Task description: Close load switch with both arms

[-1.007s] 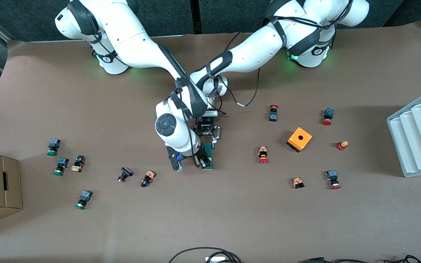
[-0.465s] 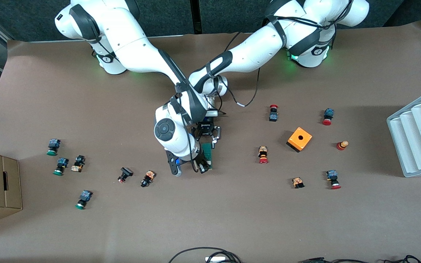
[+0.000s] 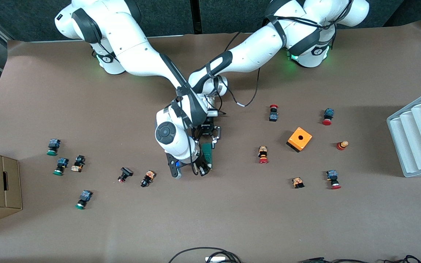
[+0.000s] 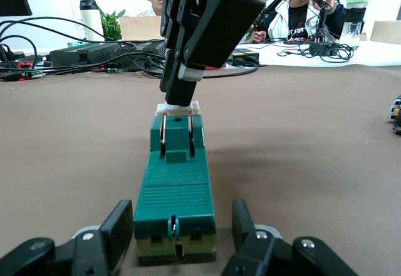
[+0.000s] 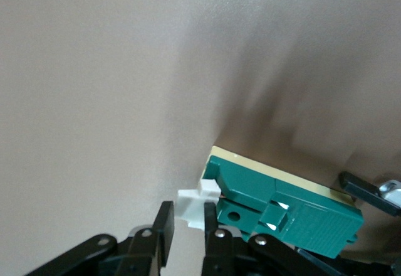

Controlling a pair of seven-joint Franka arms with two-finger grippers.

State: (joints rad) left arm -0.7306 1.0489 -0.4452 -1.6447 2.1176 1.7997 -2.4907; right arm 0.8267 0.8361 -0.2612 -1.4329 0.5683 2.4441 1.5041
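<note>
Load switch [image 3: 207,152], a narrow dark-green plastic block mid-tabletop [image 3: 232,219], runs lengthwise between both arms: left gripper [image 4: 182,241] clamps one end, right gripper [image 5: 185,238] seemingly pinches the white lever [image 5: 191,206] at the other.

Bright even light, soft shadows

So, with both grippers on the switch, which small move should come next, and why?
Probably the right gripper should press the white lever toward the switch body. Its fingers already pinch the lever, and the left gripper is shut on the switch's other end, holding it flat on the table.
</note>
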